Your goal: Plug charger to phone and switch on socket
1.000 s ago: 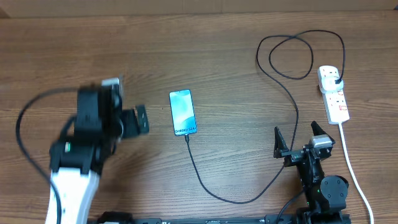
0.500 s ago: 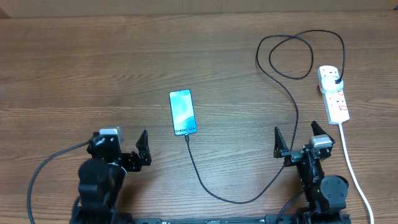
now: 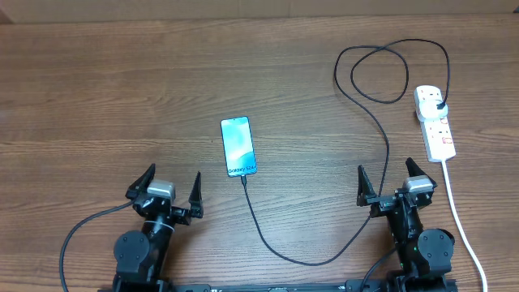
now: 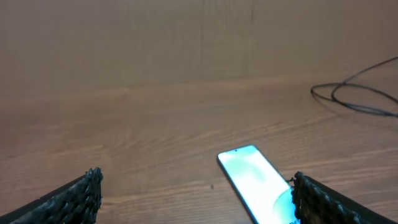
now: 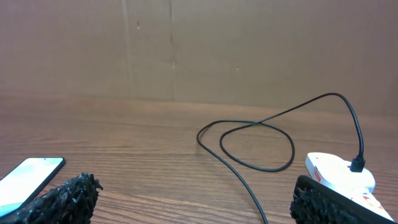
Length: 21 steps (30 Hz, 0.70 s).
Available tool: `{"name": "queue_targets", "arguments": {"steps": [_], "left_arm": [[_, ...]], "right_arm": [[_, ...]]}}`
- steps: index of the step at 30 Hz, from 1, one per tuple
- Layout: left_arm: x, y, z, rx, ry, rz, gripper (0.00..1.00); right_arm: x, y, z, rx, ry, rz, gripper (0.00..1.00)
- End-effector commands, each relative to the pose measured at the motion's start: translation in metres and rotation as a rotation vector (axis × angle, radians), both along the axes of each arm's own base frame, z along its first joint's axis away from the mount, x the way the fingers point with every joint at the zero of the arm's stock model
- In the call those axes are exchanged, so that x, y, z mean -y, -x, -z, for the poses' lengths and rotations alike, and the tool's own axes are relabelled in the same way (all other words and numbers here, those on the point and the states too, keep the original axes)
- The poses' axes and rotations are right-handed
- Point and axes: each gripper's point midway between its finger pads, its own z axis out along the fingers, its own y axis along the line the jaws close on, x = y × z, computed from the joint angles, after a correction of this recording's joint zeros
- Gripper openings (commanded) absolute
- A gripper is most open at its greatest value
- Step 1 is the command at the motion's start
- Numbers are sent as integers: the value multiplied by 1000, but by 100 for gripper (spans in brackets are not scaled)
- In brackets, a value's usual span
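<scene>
My left gripper (image 3: 171, 180) has swung back from out over the left of the table and now sits at the near edge, jaws spread wide with nothing between them. That reads to me as a retreat to rest, so I judge my part with the connector finished.

To its right lies the phone (image 3: 239, 146), flat on the table (image 3: 97, 73), screen up and lit, where it was a second ago. The charger (image 3: 381, 134) meets the phone's near end; its tip looks seated there, though it is too small for me to be sure. From there the cable sweeps toward me, curves right, climbs past my other arm and loops at the far side.

My right gripper (image 3: 387, 174) has not stirred; it is just as wide, empty, with the cable running close by its left finger.

Furthest right, the socket (image 3: 434, 122) carries the charger's white plug at its far end. Whether its red switch is on I cannot tell, and neither gripper is near it.
</scene>
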Motion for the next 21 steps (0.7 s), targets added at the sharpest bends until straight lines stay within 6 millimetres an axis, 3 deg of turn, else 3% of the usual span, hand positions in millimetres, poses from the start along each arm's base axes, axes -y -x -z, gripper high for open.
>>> {"name": "queue_targets", "arguments": {"steps": [1, 9, 21], "left_arm": [[-7, 0, 4, 18, -19, -29, 100], [-33, 1, 4, 14, 39, -167, 100], [-53, 1, 3, 17, 133, -279, 99]], "right_arm": [[0, 0, 2, 5, 1, 3, 100], [0, 0, 1, 5, 0, 3, 100], [0, 0, 2, 5, 1, 3, 100]]}}
